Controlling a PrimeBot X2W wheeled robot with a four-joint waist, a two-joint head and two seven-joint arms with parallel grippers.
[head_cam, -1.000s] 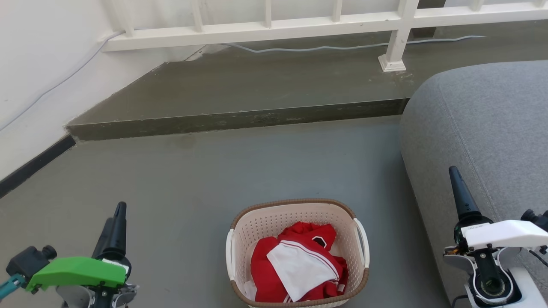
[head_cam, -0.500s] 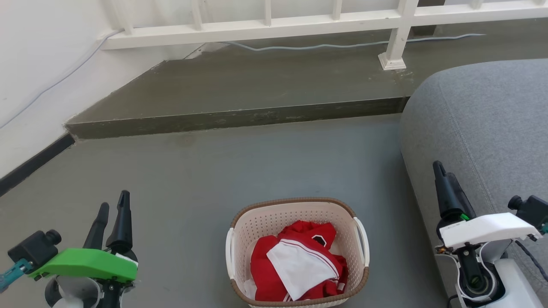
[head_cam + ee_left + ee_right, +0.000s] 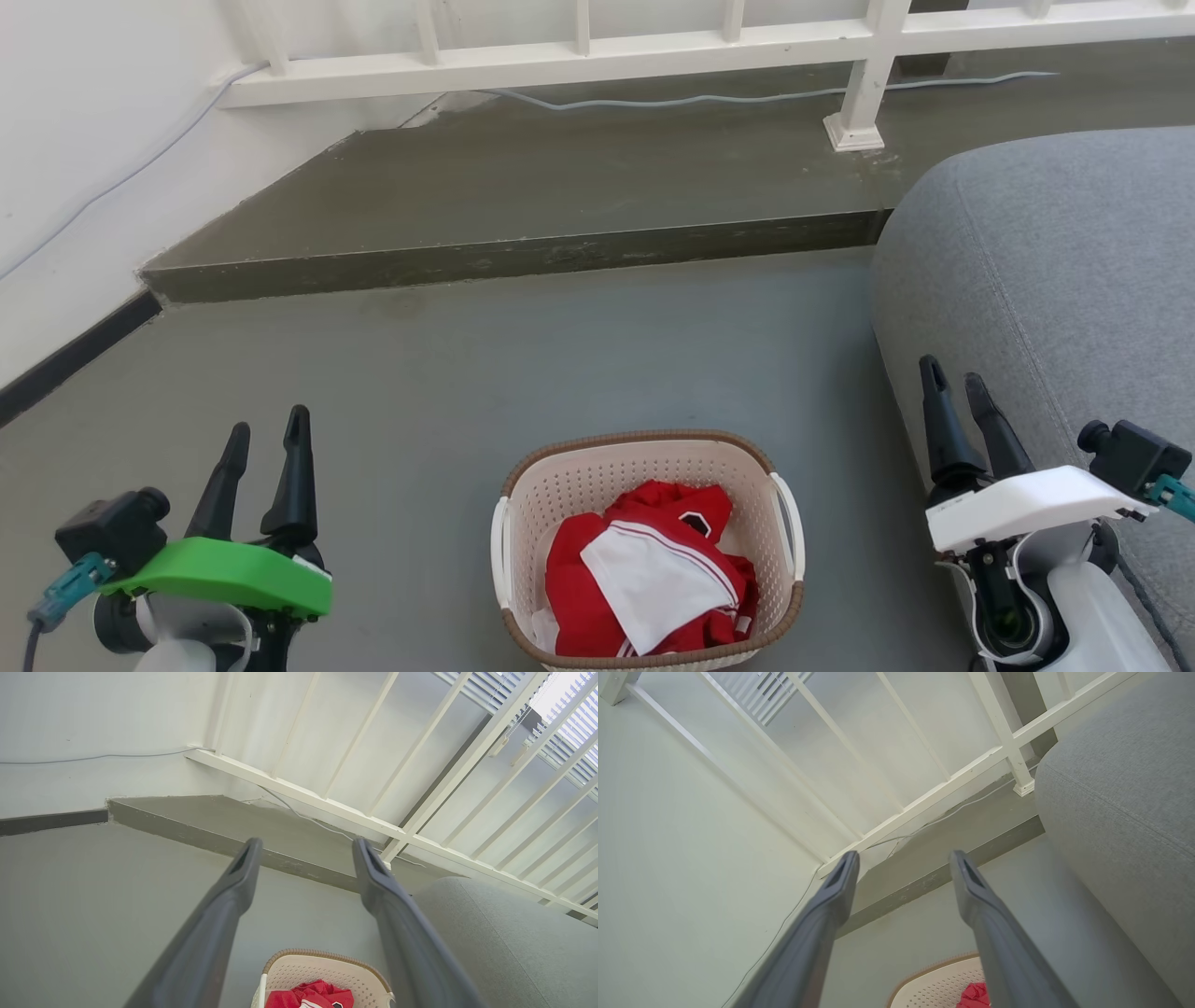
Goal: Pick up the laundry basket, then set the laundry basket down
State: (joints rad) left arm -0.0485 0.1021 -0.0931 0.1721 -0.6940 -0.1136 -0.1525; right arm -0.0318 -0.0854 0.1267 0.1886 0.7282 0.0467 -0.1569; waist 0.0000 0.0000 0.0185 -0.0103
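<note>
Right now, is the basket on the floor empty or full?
Partly full: the laundry basket holds crumpled red and white clothes; its far wall shows bare.

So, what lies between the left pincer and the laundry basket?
Bare grey floor; in the head view, nothing stands between the left pincer and the laundry basket.

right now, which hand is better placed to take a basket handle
Right, narrowly: the right hand, open, sits nearer its handle on the basket than the left hand, also open. Neither touches it yet.
</note>
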